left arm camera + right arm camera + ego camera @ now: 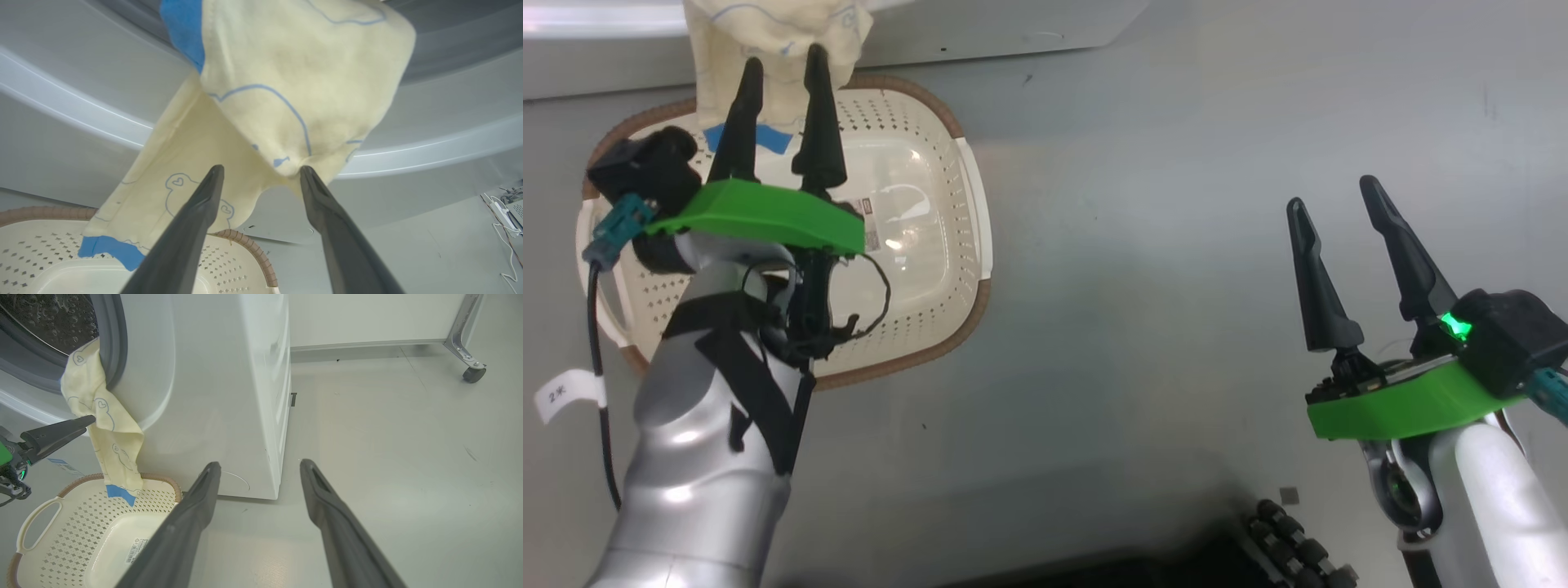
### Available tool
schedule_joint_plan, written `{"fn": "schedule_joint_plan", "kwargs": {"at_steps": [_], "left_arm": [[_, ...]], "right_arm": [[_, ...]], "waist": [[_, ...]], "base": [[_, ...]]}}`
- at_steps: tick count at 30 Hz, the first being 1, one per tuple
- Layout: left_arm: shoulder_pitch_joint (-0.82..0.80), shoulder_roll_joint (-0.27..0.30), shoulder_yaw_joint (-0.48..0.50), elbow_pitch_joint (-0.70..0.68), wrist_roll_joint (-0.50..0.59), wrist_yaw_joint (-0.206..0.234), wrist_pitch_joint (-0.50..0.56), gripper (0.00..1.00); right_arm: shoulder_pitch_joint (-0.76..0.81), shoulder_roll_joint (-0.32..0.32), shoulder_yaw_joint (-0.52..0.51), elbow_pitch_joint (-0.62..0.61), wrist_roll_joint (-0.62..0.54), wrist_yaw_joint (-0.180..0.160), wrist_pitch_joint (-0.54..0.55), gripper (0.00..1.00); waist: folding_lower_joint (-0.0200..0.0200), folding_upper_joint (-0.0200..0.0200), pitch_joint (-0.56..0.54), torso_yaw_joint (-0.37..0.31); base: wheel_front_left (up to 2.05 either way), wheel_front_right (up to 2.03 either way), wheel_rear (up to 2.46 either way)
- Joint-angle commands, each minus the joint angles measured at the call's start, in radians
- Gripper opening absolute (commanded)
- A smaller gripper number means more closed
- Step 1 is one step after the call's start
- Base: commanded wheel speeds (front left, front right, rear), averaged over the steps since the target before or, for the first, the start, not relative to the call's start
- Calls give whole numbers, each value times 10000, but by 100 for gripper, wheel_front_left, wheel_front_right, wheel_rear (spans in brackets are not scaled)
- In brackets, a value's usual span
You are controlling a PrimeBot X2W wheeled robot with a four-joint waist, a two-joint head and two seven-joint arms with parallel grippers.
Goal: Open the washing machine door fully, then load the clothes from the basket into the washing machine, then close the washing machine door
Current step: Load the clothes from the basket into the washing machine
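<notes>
On the pale grey floor [1135, 327] before the washing machine [212, 375], the basket [907, 122] is sitting close against the white front, a label [137, 549] showing on its bottom. The clothes [110, 428], pale yellow with blue bear outlines, are hanging out over the grey gasket [118, 343] below the steel drum [53, 318]. They are trailing down the machine's front, a blue end [756, 137] dangling just inside the basket's back rim. I am holding my left jaws wide above the basket, their fingers [818, 122] pointing at the cloth, one tip touching a fold, nothing clamped. My right jaws are standing wide too, fingers [1319, 278] over bare floor beyond the machine's corner. Light is glancing off the floor. Farther off, a white wall [367, 318] with a grey skirting [367, 349] is running across, a metal leg on a castor [474, 373] is standing by it, and cables [506, 220] are lying at the floor's edge.
</notes>
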State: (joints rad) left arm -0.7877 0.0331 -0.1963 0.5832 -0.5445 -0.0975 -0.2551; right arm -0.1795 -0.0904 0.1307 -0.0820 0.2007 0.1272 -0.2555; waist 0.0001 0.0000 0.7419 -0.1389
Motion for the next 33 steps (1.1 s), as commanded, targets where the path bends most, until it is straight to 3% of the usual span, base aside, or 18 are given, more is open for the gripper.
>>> {"fn": "schedule_joint_plan", "kwargs": {"at_steps": [1,10,20,22,23,33], "left_arm": [[-169,173,179,-235,-48,-43,-66,100],[-1390,173,101,718,-150,-43,-66,100],[-2564,172,718,1563,-24,-112,-66,97],[-2681,172,802,1668,99,-145,-66,39],[-2713,172,840,1706,130,-169,-66,0],[-2249,172,1160,890,1137,-292,-66,0]], "right_arm": [[51,-123,129,-288,-102,35,-63,100],[-56,-66,82,-307,-139,35,-63,100],[-113,-17,153,-275,-127,35,-63,100],[-154,-8,155,-257,-129,35,-63,100],[-180,-1,160,-253,-128,35,-63,100],[-326,5,47,-237,-81,35,-63,100]], "waist": [[-1,0,140,30],[-1,0,636,55],[-1,0,894,98],[-1,0,911,109],[-1,0,911,114],[-1,0,620,309]], "base": [[0,0,0],[0,0,0],[0,0,0],[0,0,0],[0,0,0],[0,0,0]]}}
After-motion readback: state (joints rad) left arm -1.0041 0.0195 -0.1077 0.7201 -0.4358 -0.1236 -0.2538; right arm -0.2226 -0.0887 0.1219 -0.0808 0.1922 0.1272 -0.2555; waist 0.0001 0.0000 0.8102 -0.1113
